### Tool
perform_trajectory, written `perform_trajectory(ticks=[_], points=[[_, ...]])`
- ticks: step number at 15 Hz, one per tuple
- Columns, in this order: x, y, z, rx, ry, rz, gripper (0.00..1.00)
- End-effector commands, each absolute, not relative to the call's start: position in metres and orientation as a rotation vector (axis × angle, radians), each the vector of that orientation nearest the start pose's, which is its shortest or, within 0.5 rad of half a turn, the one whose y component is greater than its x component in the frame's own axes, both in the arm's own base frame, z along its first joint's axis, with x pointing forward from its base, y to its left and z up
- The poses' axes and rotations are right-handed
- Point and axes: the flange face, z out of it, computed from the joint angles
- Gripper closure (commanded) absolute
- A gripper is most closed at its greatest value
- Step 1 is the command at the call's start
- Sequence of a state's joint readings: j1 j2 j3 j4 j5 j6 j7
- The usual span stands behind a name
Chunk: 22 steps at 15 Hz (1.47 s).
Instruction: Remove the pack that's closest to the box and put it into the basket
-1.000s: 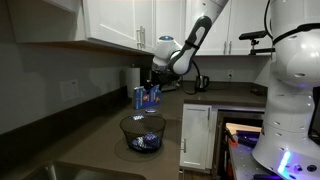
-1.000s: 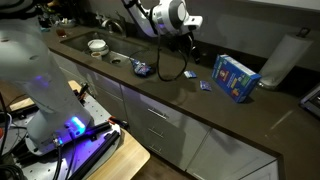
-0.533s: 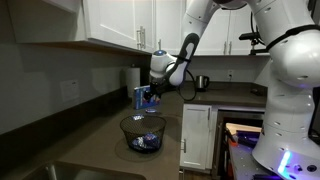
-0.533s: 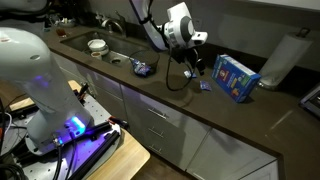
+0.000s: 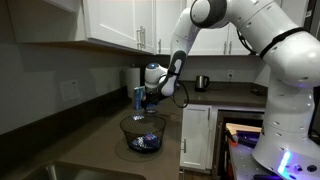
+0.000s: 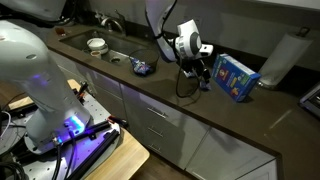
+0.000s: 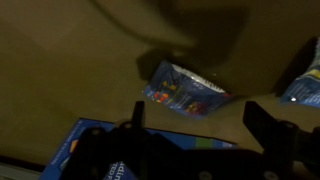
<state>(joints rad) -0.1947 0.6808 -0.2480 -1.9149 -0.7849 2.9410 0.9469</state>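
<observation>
Our fingers [image 7: 137, 122] stand spread wide, released, with nothing held between them. The gripper [image 6: 199, 70] hangs over the counter [image 6: 165, 98], just beside the box [image 6: 236, 77]. In the wrist view we see a small colourful pack [image 7: 186, 90] lying flat on the counter, framed by the open gap, near the front of the box; neither finger touches it. A second pack [image 7: 305, 86] shows farther from the box. The basket [image 5: 128, 124] sits well apart from the box, with blue packs [image 5: 146, 142] inside.
</observation>
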Motion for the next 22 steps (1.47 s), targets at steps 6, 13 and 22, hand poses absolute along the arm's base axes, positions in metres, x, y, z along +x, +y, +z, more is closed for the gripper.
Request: perform_trajectory(ticks=[6, 13, 22], points=[[0.64, -0.285, 0.149, -3.158, 1.21, -0.564, 0.12], [0.64, -0.302, 0.145, -3.097, 1.459, -0.354, 0.0], [0.638, -0.276, 0.155, -2.924, 1.565, -0.261, 0.13]])
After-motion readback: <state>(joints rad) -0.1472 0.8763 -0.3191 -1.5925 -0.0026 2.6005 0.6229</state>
